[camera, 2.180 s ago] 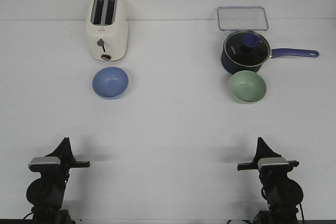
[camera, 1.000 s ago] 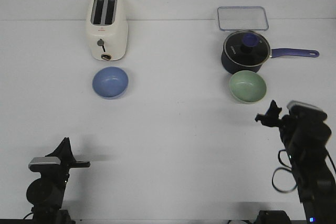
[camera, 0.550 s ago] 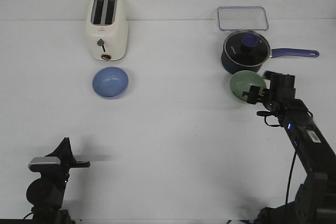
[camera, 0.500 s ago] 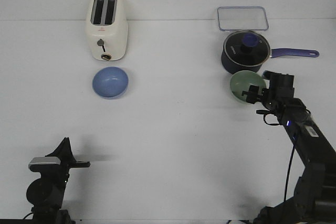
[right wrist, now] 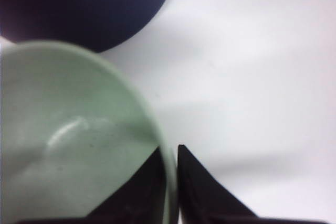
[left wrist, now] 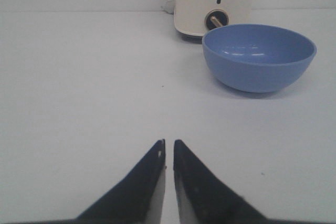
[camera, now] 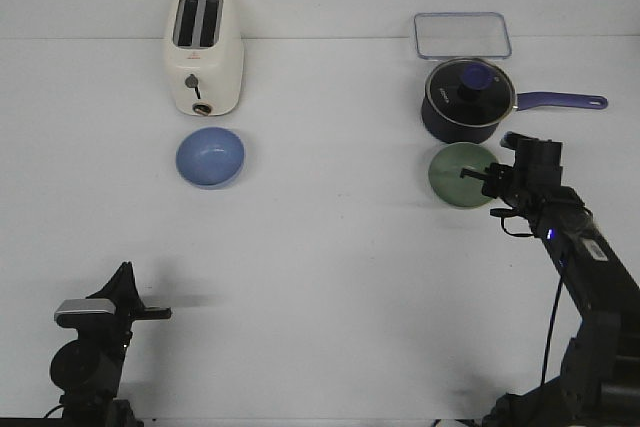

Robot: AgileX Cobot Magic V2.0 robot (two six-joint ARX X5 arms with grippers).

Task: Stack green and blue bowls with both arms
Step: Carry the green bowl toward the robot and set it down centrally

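Observation:
The pale green bowl (camera: 458, 174) sits in front of the navy saucepan at the right. My right gripper (camera: 490, 177) is shut on its right rim, one finger inside and one outside; the right wrist view shows the rim (right wrist: 167, 171) pinched between the fingers and the bowl (right wrist: 68, 145) filling the side. The blue bowl (camera: 210, 157) stands in front of the toaster at the left; it also shows in the left wrist view (left wrist: 258, 57). My left gripper (left wrist: 169, 146) is shut and empty, low at the near left (camera: 160, 313), well short of the blue bowl.
A cream toaster (camera: 203, 52) stands behind the blue bowl. A navy saucepan (camera: 468, 100) with a glass lid and purple handle is just behind the green bowl, touching or nearly so. A clear container lid (camera: 462, 35) lies behind the pan.
My right arm swung from its near-right rest out to the green bowl and closed on its right rim. The bowl has shifted slightly and looks darker. The left arm has not moved.

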